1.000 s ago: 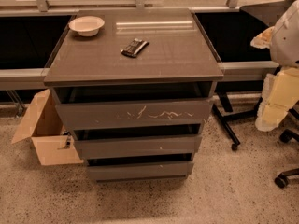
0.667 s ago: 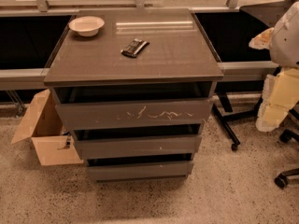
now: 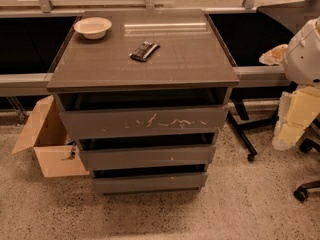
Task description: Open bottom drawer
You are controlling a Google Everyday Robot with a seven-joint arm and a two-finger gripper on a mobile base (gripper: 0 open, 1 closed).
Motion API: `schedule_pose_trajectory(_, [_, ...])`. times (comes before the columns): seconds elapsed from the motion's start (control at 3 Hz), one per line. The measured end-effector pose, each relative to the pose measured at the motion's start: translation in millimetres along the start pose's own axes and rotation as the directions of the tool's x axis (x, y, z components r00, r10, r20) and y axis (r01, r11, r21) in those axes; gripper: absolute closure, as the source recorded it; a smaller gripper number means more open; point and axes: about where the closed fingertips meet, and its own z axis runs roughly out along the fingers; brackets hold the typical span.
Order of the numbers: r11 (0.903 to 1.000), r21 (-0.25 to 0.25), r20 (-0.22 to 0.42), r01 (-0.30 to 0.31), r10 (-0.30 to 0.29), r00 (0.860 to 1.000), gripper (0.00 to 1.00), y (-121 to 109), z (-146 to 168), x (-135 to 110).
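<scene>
The dark grey-brown cabinet stands in the middle of the view with three handleless drawers. The bottom drawer is the shallowest, with a plain, nearly unmarked front just above the floor. Above it are the mid-height front and the tallest front with white scratches. My white arm is at the right edge, and the cream-coloured gripper hangs below it, well to the right of the cabinet and touching no drawer.
A white bowl and a dark snack bar lie on the cabinet top. An open cardboard box stands on the floor at the left. Black chair legs and castors are at the right. A ledge runs behind.
</scene>
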Motion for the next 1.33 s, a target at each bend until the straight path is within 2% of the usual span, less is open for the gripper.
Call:
schedule_pose_trajectory(0.33, [0.9999, -0.015, -0.003, 0.006, -0.006, 1.0, 0.0, 0, 19, 3])
schedule_pose_trajectory(0.67, [0.9963, -0.073, 0.047, 0.044, -0.041, 0.998, 0.0, 9, 90, 11])
schedule_pose_trajectory(1.0, [0.9921, -0.102, 0.096, 0.073, -0.063, 0.993, 0.0, 18, 143, 16])
schedule_pose_trajectory(1.33, [0.9848, -0.141, 0.198, 0.102, -0.072, 0.978, 0.0, 36, 210, 6])
